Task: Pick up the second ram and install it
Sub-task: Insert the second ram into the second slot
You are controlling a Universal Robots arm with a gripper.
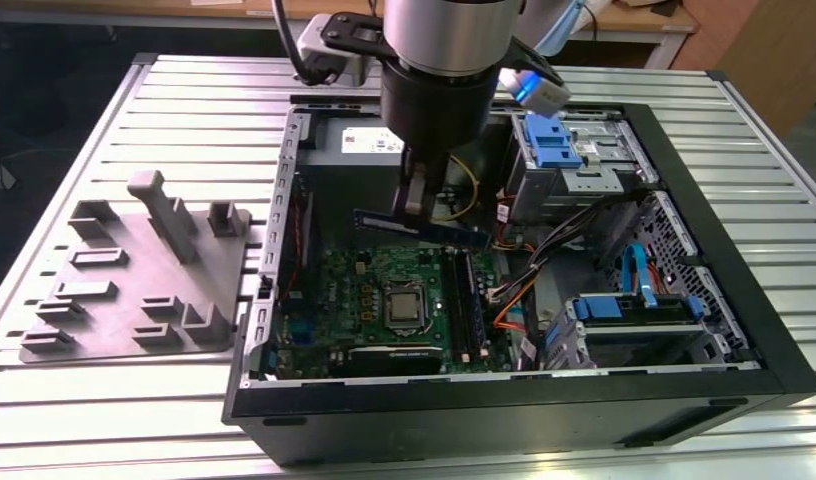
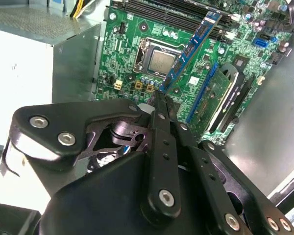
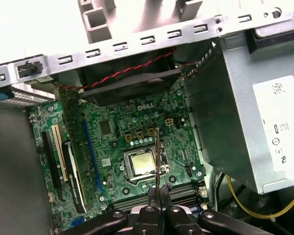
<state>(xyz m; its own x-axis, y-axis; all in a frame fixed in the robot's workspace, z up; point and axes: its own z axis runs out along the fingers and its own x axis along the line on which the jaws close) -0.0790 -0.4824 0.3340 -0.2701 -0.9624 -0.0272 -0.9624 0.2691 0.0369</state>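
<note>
The second ram (image 1: pixel 423 228) is a narrow dark blue stick hanging level above the green motherboard (image 1: pixel 361 285) inside the open computer case. My gripper (image 1: pixel 414 212) is shut on it from above, near the middle of its upper edge. In the second wrist view the stick (image 2: pixel 191 49) runs out from my fingertips (image 2: pixel 160 95) over the processor socket (image 2: pixel 159 61). Seen edge-on in the first wrist view, the stick (image 3: pixel 157 156) is a thin line rising from my gripper (image 3: pixel 158 192). The long black memory slots (image 1: pixel 468 298) lie below it, toward the exterior view's right of the socket.
The grey power-supply box (image 1: pixel 361 145) sits at the back of the case. Drive cages (image 1: pixel 568 150) and loose cables (image 1: pixel 522 300) crowd the case's right side. An upright expansion card (image 3: pixel 71 142) stands beside the socket. A grey fixture plate (image 1: pixel 141 270) lies on the slatted table at the left.
</note>
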